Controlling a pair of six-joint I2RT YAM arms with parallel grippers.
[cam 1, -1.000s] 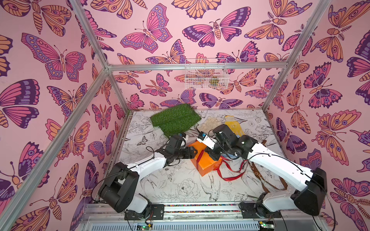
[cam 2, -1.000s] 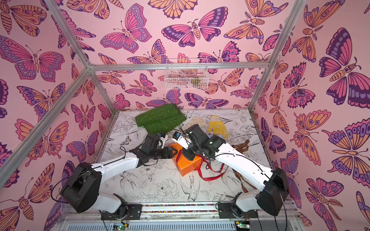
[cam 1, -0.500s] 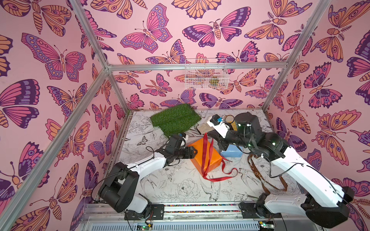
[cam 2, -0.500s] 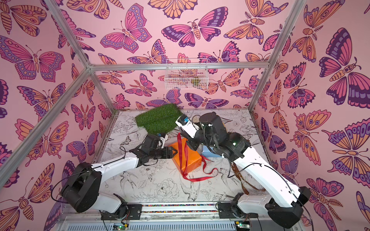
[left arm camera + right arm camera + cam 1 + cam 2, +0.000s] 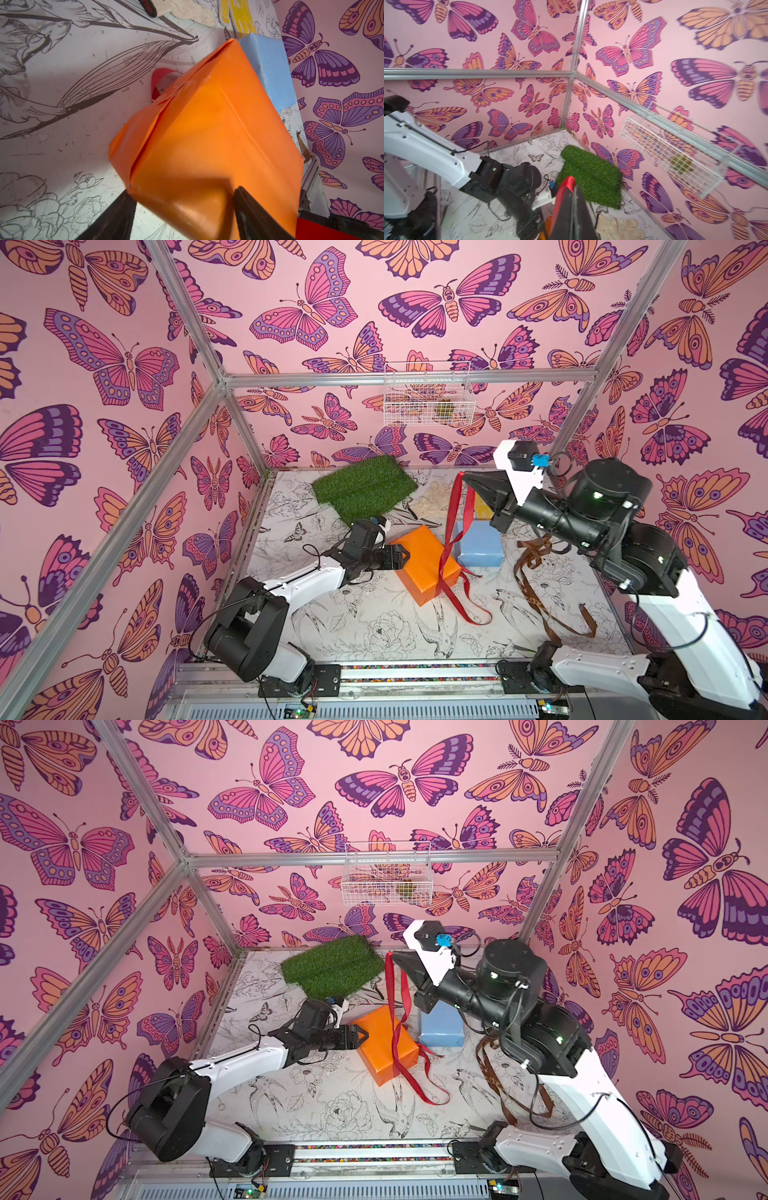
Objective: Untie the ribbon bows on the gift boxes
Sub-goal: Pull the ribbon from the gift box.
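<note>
While left gripper (image 5: pixel 403 558) grips orange box (image 5: pixel 419 568), right gripper (image 5: pixel 467 479) pinching red ribbon (image 5: pixel 566 185) aloft.

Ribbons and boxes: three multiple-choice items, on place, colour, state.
1. The brown ribbon lies: A in the wire basket; B loose on the table; C on the grass mat.
2. The box that the left gripper clasps is: A orange; B light blue; C green.
3. The right gripper is: A open, empty; B shut on the red ribbon; C shut on the brown ribbon.
B, it sprawls on the bare table; A, orange paper fills the left wrist view; B, red satin hangs from closed tips.
</note>
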